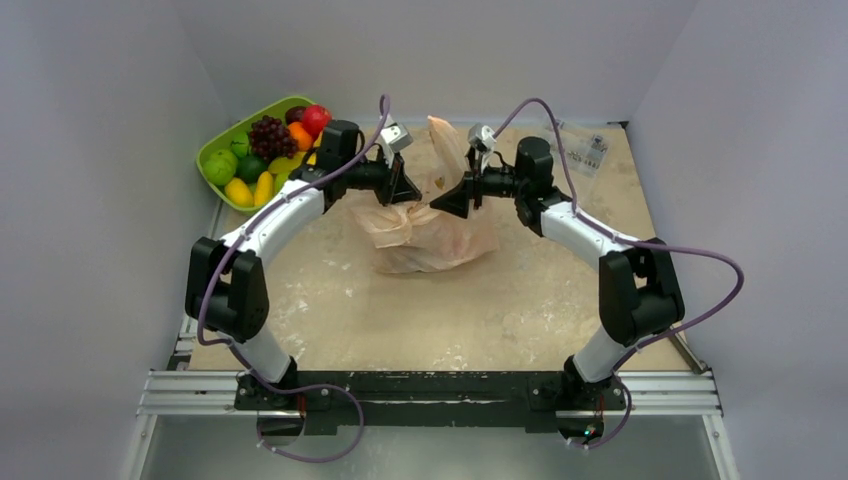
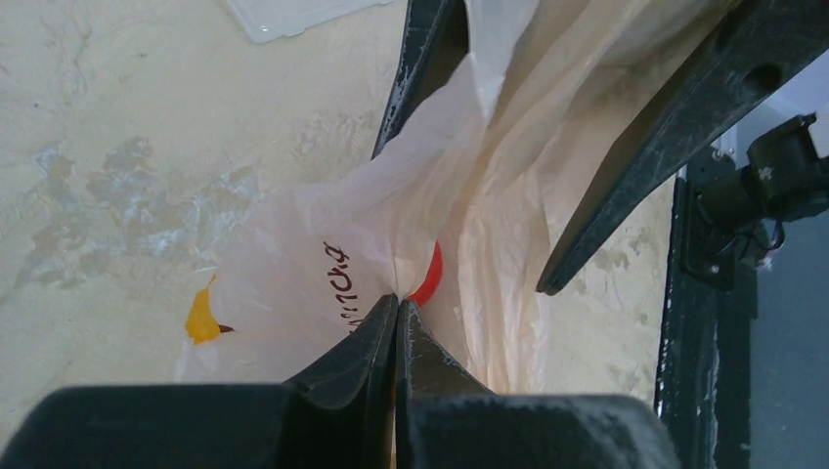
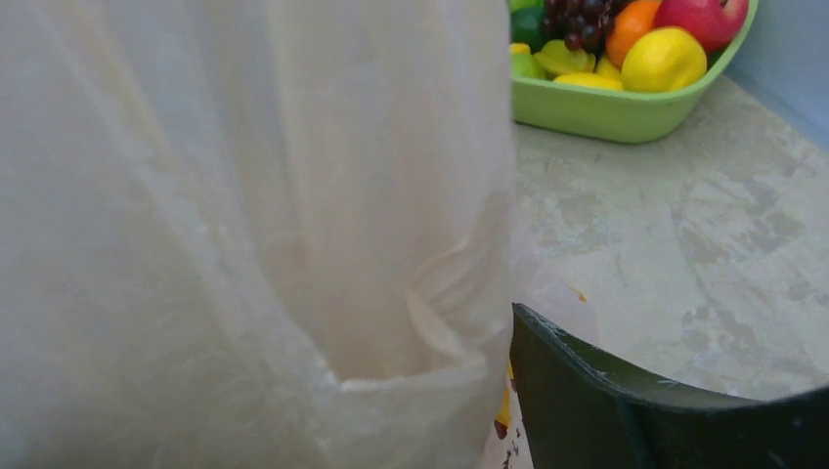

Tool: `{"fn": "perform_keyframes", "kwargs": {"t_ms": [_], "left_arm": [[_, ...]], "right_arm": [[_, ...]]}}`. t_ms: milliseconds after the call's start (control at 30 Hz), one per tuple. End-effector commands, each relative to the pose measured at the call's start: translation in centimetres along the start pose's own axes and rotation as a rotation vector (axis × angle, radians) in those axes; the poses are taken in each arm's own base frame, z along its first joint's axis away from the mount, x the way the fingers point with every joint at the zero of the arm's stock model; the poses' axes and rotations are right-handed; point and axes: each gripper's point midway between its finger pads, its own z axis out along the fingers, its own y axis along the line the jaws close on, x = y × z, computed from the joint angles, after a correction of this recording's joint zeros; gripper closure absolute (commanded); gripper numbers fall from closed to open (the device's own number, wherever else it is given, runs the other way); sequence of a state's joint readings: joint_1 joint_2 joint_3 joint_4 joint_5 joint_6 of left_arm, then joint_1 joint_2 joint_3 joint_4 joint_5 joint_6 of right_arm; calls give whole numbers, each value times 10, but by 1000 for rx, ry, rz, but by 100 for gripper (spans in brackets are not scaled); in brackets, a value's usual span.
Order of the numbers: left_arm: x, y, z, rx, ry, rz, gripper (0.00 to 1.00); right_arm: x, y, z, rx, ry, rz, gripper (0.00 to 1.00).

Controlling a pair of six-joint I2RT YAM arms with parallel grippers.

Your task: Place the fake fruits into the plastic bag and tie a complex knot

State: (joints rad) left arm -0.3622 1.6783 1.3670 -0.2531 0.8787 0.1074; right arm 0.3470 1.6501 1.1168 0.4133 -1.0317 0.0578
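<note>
The left gripper (image 2: 396,308) pinched the soft, slippery-looking bag (image 2: 293,264); the right gripper (image 2: 459,220) stood open around its bunched top, likely the best hold.

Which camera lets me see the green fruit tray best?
The top camera: it shows nearly the whole green tray with its fruit, far left. The right wrist camera catches just one end of the tray, the rest hidden behind the bag. The left wrist camera does not show it.
</note>
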Motion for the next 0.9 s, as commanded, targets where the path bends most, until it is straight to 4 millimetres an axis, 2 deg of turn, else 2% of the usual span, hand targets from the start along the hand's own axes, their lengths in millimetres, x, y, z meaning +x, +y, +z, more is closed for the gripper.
{"fn": "perform_keyframes", "kwargs": {"t_ms": [0,133,233,400,500,567,633,667,700,767,800,867], "left_arm": [[-20,-10,0,5,-86,-27,100],[-9,-23,5,25,-67,-6,100],[-3,-35,11,43,-55,39,100],[8,-42,24,29,-37,84,100],[3,-32,28,-28,-55,86,100],[1,-23,30,-72,-65,85,100],[0,-19,31,-103,-76,105,100],[1,-19,31,-111,-73,111,100],[3,-19,31,-120,-67,119,100],[3,-33,26,-90,-57,129,100],[2,-40,18,-78,-47,125,96],[-3,-52,-6,-53,-26,99,66]], "right_arm": [[-4,1,0,68,-72,140,32],[-16,-22,2,195,-183,240,30],[-18,-41,2,280,-234,293,35],[-15,-43,18,267,-254,358,45],[0,-41,28,286,-209,350,42],[17,-42,32,324,-149,319,37],[36,-44,31,363,-95,306,37],[43,-46,30,380,-70,294,40],[48,-48,29,394,-49,275,49],[55,-51,27,410,-17,226,77],[56,-51,26,406,-4,184,88],[49,-47,24,380,-2,110,99]]}}
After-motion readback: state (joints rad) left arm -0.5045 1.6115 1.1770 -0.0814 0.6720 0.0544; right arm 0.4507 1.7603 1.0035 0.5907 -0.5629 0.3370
